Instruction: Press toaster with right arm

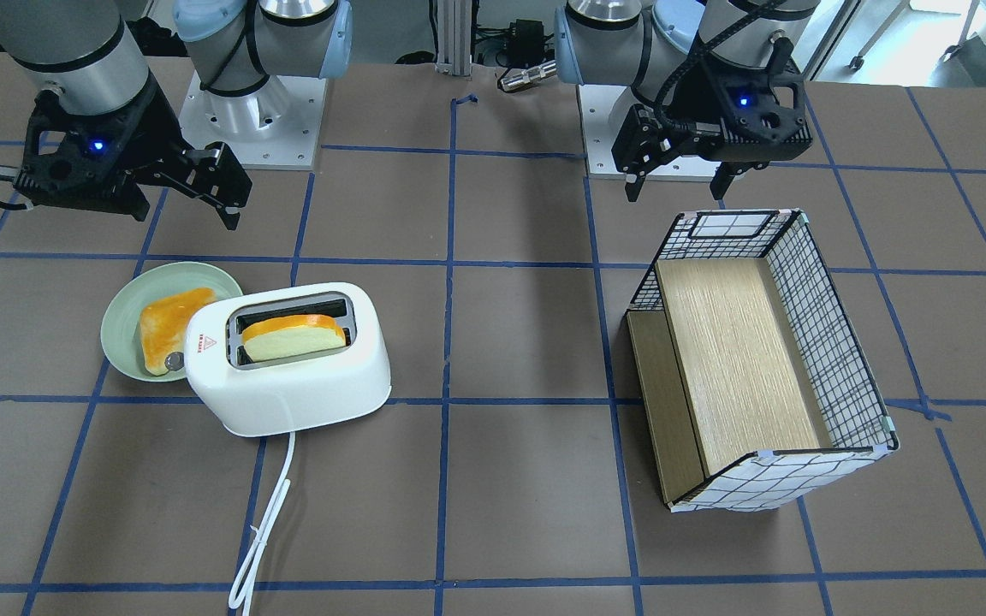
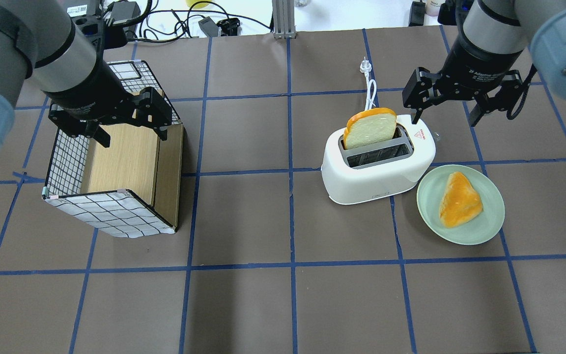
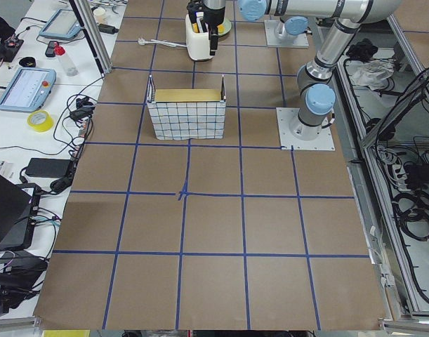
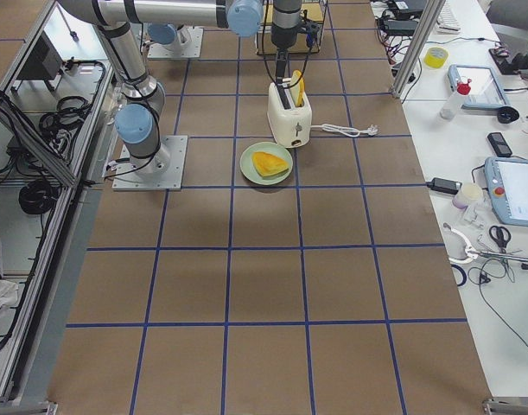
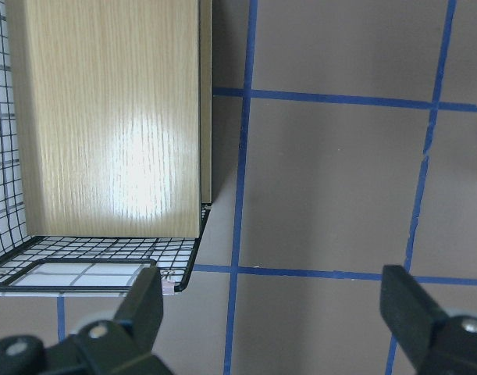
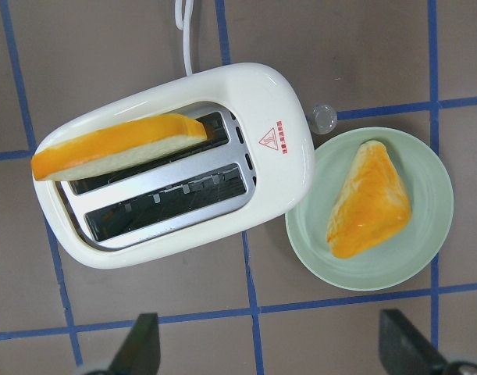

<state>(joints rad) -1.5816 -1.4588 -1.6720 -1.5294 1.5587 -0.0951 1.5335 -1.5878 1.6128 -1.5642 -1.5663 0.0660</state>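
1. The right gripper [image 2: 445,118] hangs in the air above the counter [image 2: 283,305], near the end of the toaster [image 2: 376,172] that carries the red triangle mark.
2. Its fingers are spread wide; they hold nothing and touch nothing.
3. The toaster stands on the counter on the robot's right side, with a slice of bread [image 2: 370,129] sticking up out of one slot. The other slot is bare.
4. A white cord [image 2: 370,93] runs from the toaster across the counter.
5. A pale green plate [image 2: 489,216] sits just beside the toaster's knob end, with another piece of bread [image 2: 460,199] on it.
6. The left gripper [image 2: 133,135] is also spread wide and empty, hovering over the open top of a checked basket [image 2: 116,216], well apart from the toaster.
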